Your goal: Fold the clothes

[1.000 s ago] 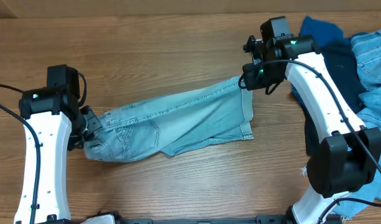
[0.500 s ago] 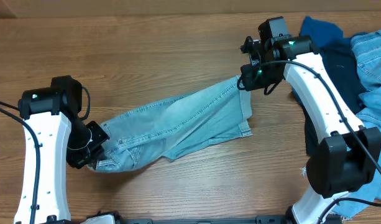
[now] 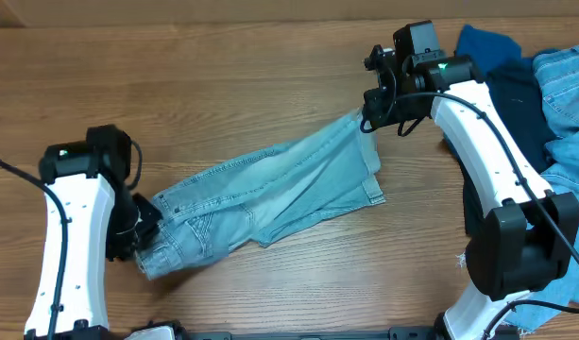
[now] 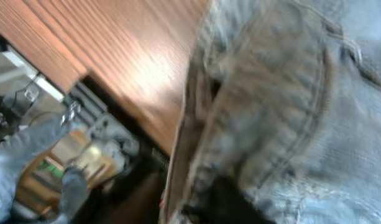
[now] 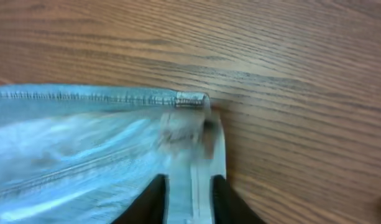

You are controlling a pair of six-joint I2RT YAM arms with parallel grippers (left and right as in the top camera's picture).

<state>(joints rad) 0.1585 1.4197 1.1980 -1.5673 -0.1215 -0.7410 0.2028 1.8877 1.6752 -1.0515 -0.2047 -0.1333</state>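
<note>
Pale jeans (image 3: 270, 189) lie diagonally mid-frame on the surface (image 3: 223, 76). Right gripper (image 3: 367, 121) sits at the upper-right hem, fingers apart. Left gripper (image 3: 143, 236) is on the lower-left waistband, too blurred to call.

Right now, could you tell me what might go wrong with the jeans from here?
The jeans lie skewed and rumpled, so a fold may come out crooked. Their waistband sits near the table edge by the left gripper and could slide off. The right arm might snag the clothes pile.
</note>
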